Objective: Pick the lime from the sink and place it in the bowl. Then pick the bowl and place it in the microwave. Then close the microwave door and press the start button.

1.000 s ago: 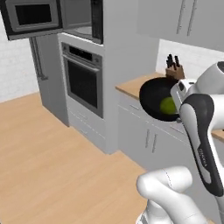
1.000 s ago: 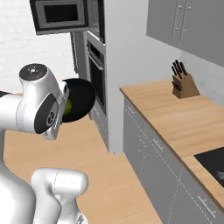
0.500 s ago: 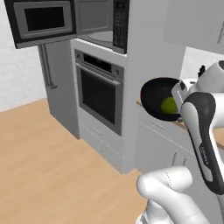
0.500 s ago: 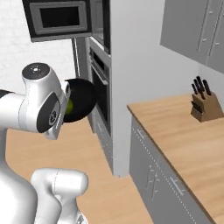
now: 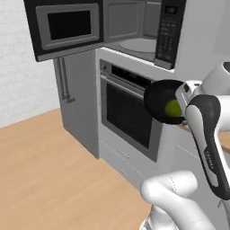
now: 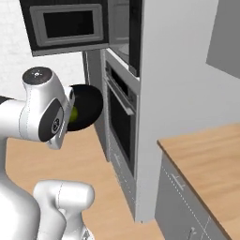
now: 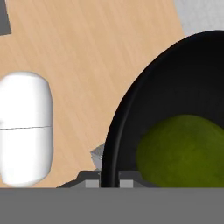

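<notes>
Gripper [image 7: 109, 181] was nearly shut, pinching bowl [image 5: 160, 101] rim w/ lime [image 5: 173, 108] inside; open microwave [image 5: 134, 40] cavity lay approx 11 o'clock, above bowl.

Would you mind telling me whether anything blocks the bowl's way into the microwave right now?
Nothing visible does. The microwave door is swung open to the left, baring the cavity and turntable. The bowl, with the lime inside, is held lower, before the oven.
</notes>
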